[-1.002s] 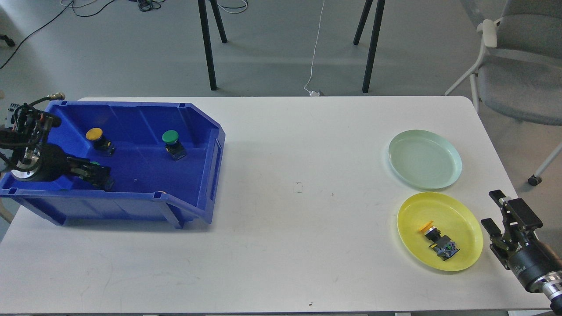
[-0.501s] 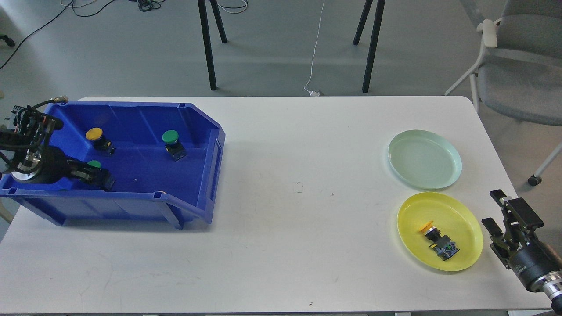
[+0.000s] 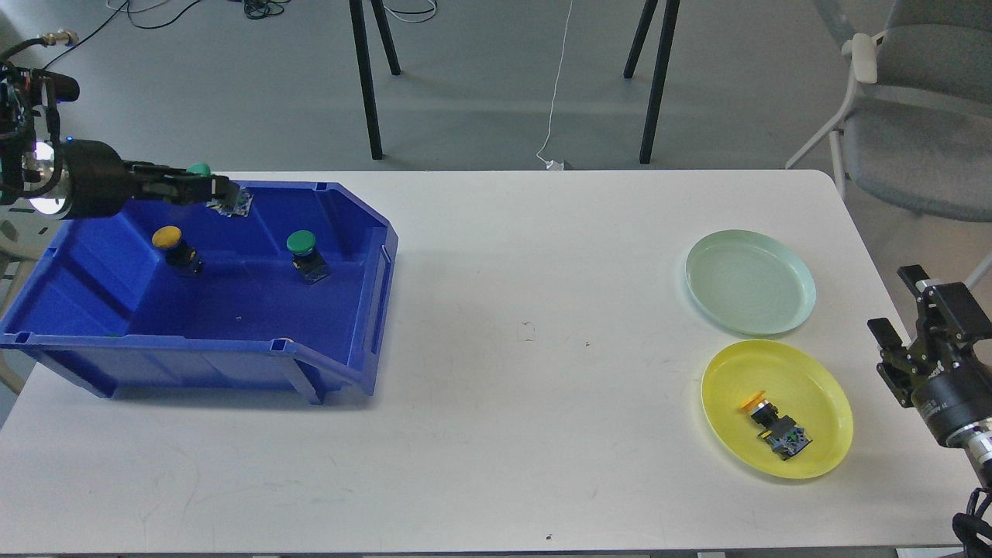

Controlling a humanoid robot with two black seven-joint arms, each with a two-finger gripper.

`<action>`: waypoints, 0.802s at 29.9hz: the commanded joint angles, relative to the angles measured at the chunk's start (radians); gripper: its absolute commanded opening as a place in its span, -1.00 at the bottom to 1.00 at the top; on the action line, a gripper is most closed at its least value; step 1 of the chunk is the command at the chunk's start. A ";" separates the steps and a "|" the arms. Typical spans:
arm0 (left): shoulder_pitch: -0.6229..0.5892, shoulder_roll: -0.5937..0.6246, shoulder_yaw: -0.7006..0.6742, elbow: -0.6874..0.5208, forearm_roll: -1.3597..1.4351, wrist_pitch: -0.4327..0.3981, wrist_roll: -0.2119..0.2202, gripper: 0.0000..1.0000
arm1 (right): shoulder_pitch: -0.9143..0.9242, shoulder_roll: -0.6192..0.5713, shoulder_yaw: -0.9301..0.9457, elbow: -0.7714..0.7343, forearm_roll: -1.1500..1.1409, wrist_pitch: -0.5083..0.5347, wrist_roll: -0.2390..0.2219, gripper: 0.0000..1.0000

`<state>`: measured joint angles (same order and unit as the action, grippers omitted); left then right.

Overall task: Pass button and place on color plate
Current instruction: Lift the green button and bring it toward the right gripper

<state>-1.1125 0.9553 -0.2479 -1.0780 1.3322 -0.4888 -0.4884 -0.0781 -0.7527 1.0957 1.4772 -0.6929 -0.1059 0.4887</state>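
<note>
My left gripper (image 3: 211, 191) is shut on a green button (image 3: 200, 170) and holds it in the air above the back wall of the blue bin (image 3: 341, 364). A yellow button (image 3: 172, 244) and another green button (image 3: 304, 252) lie inside the bin. The light green plate (image 3: 750, 280) at the right holds nothing. The yellow plate (image 3: 821, 395) in front of it holds a yellow button (image 3: 775, 428) lying on its side. My right gripper (image 3: 907, 306) is open and holds nothing, at the table's right edge beside the plates.
The white table (image 3: 496, 387) is bare between bin and plates. Beyond its far edge stand black stand legs (image 3: 364, 77). A grey chair (image 3: 914, 116) stands at the back right.
My left gripper has risen out of the bin's front left corner with the green button and moved towards the back. My right gripper has moved up and a little right.
</note>
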 commanded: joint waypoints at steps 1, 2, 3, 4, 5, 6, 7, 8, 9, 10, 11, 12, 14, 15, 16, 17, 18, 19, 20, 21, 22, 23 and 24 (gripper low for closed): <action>0.013 -0.010 -0.025 -0.172 -0.275 0.000 0.000 -0.88 | 0.186 0.016 -0.085 -0.001 -0.002 0.020 0.000 0.97; 0.025 -0.039 -0.025 -0.184 -0.327 0.000 0.000 -0.88 | 0.240 0.032 -0.117 -0.005 -0.002 0.020 0.000 0.97; 0.045 -0.087 -0.025 -0.186 -0.374 0.000 0.000 -0.88 | 0.301 0.064 -0.163 -0.008 -0.002 0.022 0.000 0.97; 0.066 -0.130 -0.027 -0.180 -0.405 0.000 0.000 -0.88 | 0.357 0.100 -0.201 -0.014 -0.002 0.022 0.000 0.97; 0.091 -0.177 -0.028 -0.174 -0.428 0.000 0.000 -0.88 | 0.413 0.145 -0.244 -0.020 -0.002 0.022 0.000 0.97; 0.112 -0.217 -0.028 -0.160 -0.435 0.000 0.000 -0.88 | 0.458 0.183 -0.278 -0.034 0.000 0.022 0.000 0.97; 0.134 -0.260 -0.030 -0.143 -0.438 0.000 0.000 -0.87 | 0.501 0.225 -0.322 -0.055 0.004 0.022 0.000 0.97; 0.152 -0.300 -0.033 -0.129 -0.439 0.000 0.000 -0.87 | 0.538 0.272 -0.370 -0.084 0.010 0.023 0.000 0.97; 0.167 -0.329 -0.034 -0.123 -0.439 0.000 0.000 -0.87 | 0.563 0.320 -0.408 -0.113 0.010 0.023 0.000 0.97; 0.186 -0.355 -0.036 -0.117 -0.439 0.000 0.000 -0.87 | 0.587 0.378 -0.450 -0.156 0.010 0.023 0.000 0.98; 0.201 -0.377 -0.036 -0.109 -0.439 0.004 0.000 -0.87 | 0.600 0.430 -0.477 -0.194 0.010 0.023 0.000 0.98; 0.210 -0.394 -0.036 -0.099 -0.441 0.015 0.000 -0.87 | 0.603 0.472 -0.494 -0.221 0.009 0.023 0.000 0.98; 0.227 -0.420 -0.036 -0.083 -0.439 0.033 0.000 -0.87 | 0.604 0.528 -0.510 -0.235 0.009 0.023 0.000 0.98; 0.235 -0.432 -0.036 -0.076 -0.441 0.039 0.000 -0.87 | 0.601 0.547 -0.510 -0.235 0.010 0.025 0.000 0.98; 0.241 -0.441 -0.036 -0.068 -0.441 0.044 0.000 -0.87 | 0.600 0.559 -0.510 -0.233 0.010 0.026 0.000 0.98; 0.246 -0.449 -0.036 -0.060 -0.441 0.047 0.000 -0.87 | 0.598 0.564 -0.510 -0.232 0.010 0.031 0.000 0.98; 0.247 -0.457 -0.037 -0.053 -0.442 0.048 0.000 -0.87 | 0.598 0.573 -0.510 -0.230 0.010 0.041 0.000 0.98; 0.249 -0.461 -0.039 -0.050 -0.447 0.049 0.000 -0.87 | 0.597 0.582 -0.510 -0.232 0.010 0.052 0.000 0.98; 0.250 -0.461 -0.045 -0.048 -0.455 0.049 0.000 -0.87 | 0.595 0.588 -0.510 -0.232 0.010 0.060 0.000 0.98; 0.253 -0.463 -0.050 -0.046 -0.465 0.049 0.000 -0.87 | 0.594 0.598 -0.510 -0.232 0.010 0.068 0.000 0.98; 0.255 -0.463 -0.050 -0.046 -0.470 0.049 0.000 -0.87 | 0.592 0.605 -0.511 -0.232 0.010 0.071 0.000 0.98; 0.255 -0.463 -0.050 -0.046 -0.470 0.049 0.000 -0.87 | 0.592 0.611 -0.513 -0.230 0.010 0.072 0.000 0.98; 0.255 -0.463 -0.050 -0.046 -0.470 0.049 0.000 -0.87 | 0.590 0.618 -0.513 -0.230 0.010 0.074 0.000 0.98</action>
<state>-0.8595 0.4938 -0.2960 -1.1256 0.8682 -0.4402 -0.4886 0.5155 -0.1543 0.5848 1.2456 -0.6826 -0.0406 0.4888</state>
